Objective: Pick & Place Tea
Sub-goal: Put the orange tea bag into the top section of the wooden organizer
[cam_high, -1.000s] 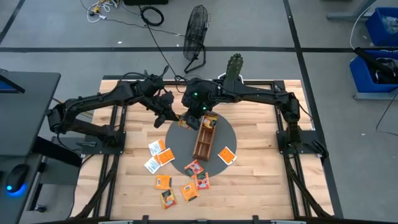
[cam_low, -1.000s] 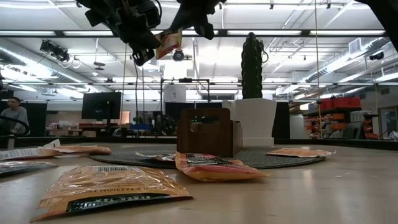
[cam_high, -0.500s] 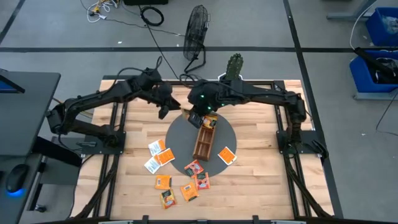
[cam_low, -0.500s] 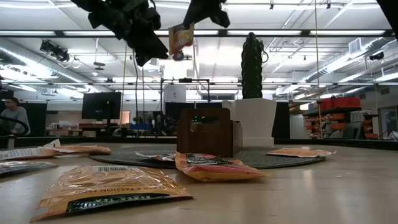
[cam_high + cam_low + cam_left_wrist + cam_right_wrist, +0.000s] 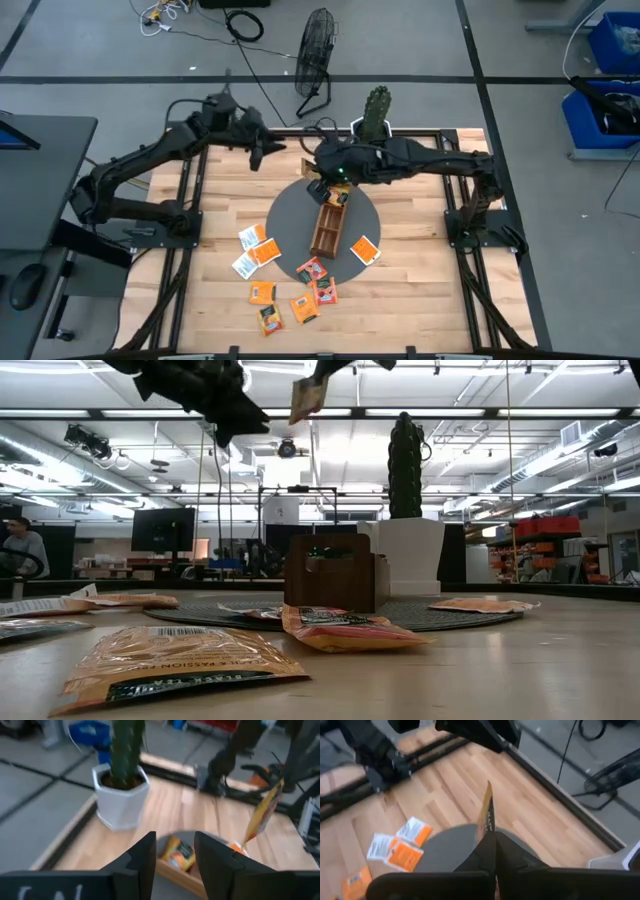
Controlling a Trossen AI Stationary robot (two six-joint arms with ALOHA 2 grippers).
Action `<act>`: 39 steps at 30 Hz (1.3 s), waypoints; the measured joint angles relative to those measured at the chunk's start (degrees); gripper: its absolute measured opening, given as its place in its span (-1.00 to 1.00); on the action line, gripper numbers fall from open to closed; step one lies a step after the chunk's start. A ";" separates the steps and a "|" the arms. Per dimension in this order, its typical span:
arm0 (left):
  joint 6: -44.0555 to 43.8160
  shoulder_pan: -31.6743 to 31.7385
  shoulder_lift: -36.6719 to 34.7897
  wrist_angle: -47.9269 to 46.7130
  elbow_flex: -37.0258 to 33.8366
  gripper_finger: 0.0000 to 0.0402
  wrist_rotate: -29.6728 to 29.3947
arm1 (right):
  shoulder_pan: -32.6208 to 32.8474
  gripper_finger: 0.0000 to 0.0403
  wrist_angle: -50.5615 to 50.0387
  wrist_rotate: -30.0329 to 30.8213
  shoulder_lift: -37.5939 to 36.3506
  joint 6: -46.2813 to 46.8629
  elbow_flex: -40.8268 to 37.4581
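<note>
Orange paper sachet [image 5: 486, 815] pinched edge-on between the closed fingers of the right gripper [image 5: 495, 837], held up in the air; in the low view the same sachet [image 5: 306, 397] hangs well above the table, near the top of the picture. In the high view the right gripper [image 5: 320, 187] sits over the far edge of the dark round mat [image 5: 286, 215], just beyond the far end of the brown wooden tray [image 5: 327, 232], which lies lengthwise on the mat. Left gripper [image 5: 174, 855] holds nothing, its two fingers parted with a clear gap between them; in the high view it [image 5: 262, 150] hovers over the far left part of the table, apart from the right gripper. Left wrist view shows the held sachet [image 5: 264, 812] ahead of it, and orange packets [image 5: 179, 854] already in a tray compartment. Remaining tea sachets [image 5: 290, 280] lie flat and scattered: several on the bare wood [image 5: 420, 290] at the near left of the mat, some overlapping the mat's near edge, one [image 5: 364, 248] on the mat to the right of the tray. Cactus in a white pot [image 5: 375, 110] stands at the far edge of the table. Low view: a person [image 5: 18, 545] sits far off in the room at left.
</note>
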 joint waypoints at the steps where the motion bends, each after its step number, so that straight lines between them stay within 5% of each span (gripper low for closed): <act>1: 0.00 0.64 -0.60 0.12 0.02 -0.33 -0.02 | 0.55 -1.00 1.59 0.76 -0.80 0.63 -1.46; 12: 0.00 6.12 -6.35 1.38 -0.01 -0.34 0.00 | 4.97 -1.00 30.20 9.49 -16.72 13.49 -32.59; 20: -0.51 6.77 -7.89 1.39 -0.01 -0.34 -0.07 | 7.61 -1.00 32.59 19.45 -22.48 37.01 -47.77; 28: -1.53 6.77 -7.94 1.52 -0.01 -0.34 -0.70 | 11.24 -1.00 31.88 27.18 -20.76 60.56 -57.19; 39: -1.58 6.77 -7.94 1.55 -0.01 -0.34 -1.34 | 9.55 -1.00 29.91 29.03 -12.33 73.24 -58.70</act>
